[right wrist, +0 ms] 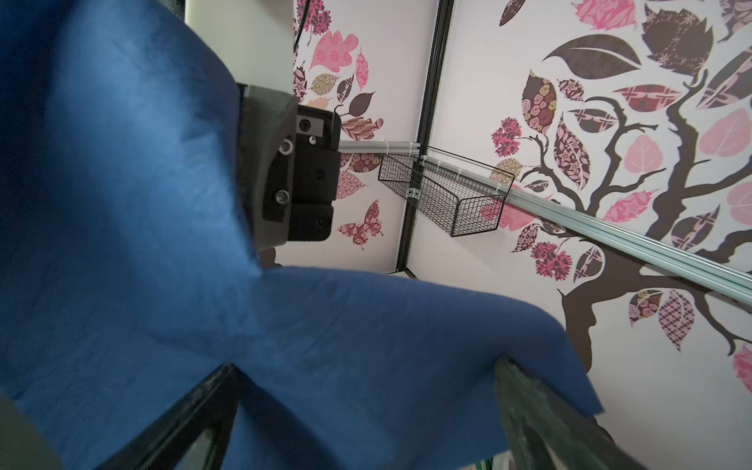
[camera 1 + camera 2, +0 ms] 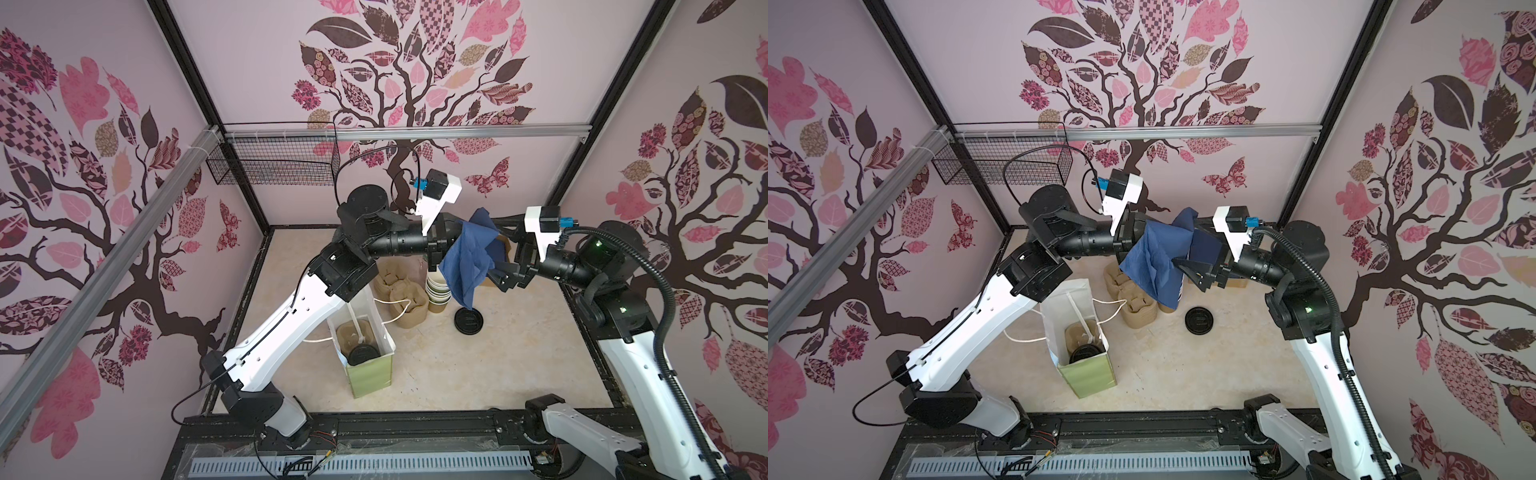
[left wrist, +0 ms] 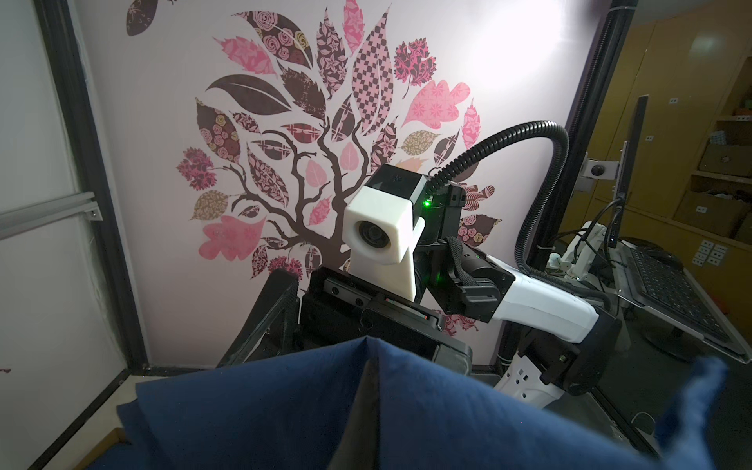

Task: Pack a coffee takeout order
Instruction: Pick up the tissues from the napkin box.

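The navy napkin (image 2: 469, 257) (image 2: 1158, 262) hangs high over the back of the table, pinched in my shut left gripper (image 2: 446, 245) (image 3: 366, 366). My right gripper (image 2: 505, 274) (image 1: 362, 407) faces it. Its jaws stand wide apart, with the napkin (image 1: 142, 203) in front of both fingers (image 1: 529, 407). The pale green paper bag (image 2: 370, 374) (image 2: 1088, 374) stands upright near the front left. Inside it sit the tan carrier (image 2: 353, 332) and a cup, of which only the black lid (image 2: 362, 355) shows.
A stack of lidless cups (image 2: 438, 291) and spare pulp carriers (image 2: 405, 299) stand under the napkin. A loose black lid (image 2: 468, 321) lies on the table to their right. A brown box (image 2: 505, 249) sits at the back, and a wire basket (image 2: 270, 166) hangs on the back wall.
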Robot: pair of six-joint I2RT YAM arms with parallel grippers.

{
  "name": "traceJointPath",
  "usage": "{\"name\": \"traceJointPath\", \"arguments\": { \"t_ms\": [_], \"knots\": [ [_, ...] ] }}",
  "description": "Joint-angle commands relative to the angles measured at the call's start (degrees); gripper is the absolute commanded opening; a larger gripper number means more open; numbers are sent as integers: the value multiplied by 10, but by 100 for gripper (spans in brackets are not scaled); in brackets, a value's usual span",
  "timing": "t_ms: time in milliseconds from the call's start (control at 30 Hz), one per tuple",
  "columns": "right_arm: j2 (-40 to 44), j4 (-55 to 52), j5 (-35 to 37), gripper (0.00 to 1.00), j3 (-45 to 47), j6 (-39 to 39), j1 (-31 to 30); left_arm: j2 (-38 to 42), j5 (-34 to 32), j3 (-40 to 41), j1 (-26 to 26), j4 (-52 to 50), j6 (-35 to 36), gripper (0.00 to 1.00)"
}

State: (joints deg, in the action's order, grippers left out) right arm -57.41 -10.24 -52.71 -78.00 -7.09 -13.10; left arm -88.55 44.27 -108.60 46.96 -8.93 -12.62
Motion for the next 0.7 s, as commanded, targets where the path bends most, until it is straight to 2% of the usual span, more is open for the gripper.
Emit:
{"name": "traceJointPath", "arguments": {
  "t_ms": [0, 167, 300, 433, 667],
  "knots": [
    [-2, 63, -1, 98, 5, 20, -6, 0, 9, 10, 3, 8, -4, 0],
    [-8, 85, 0, 88, 7, 28, -11, -3, 13, 6, 5, 12, -9, 0],
    [-6, 112, 9, 93, 14, 43, -22, -8, 19, 1, 5, 6, -14, 0],
    [-12, 126, 12, 90, 15, 49, -36, -8, 19, 7, 7, 16, -19, 0],
    [-21, 151, 17, 67, 12, 67, -52, -4, 18, 10, 7, 9, -18, 0]
  ]
}}
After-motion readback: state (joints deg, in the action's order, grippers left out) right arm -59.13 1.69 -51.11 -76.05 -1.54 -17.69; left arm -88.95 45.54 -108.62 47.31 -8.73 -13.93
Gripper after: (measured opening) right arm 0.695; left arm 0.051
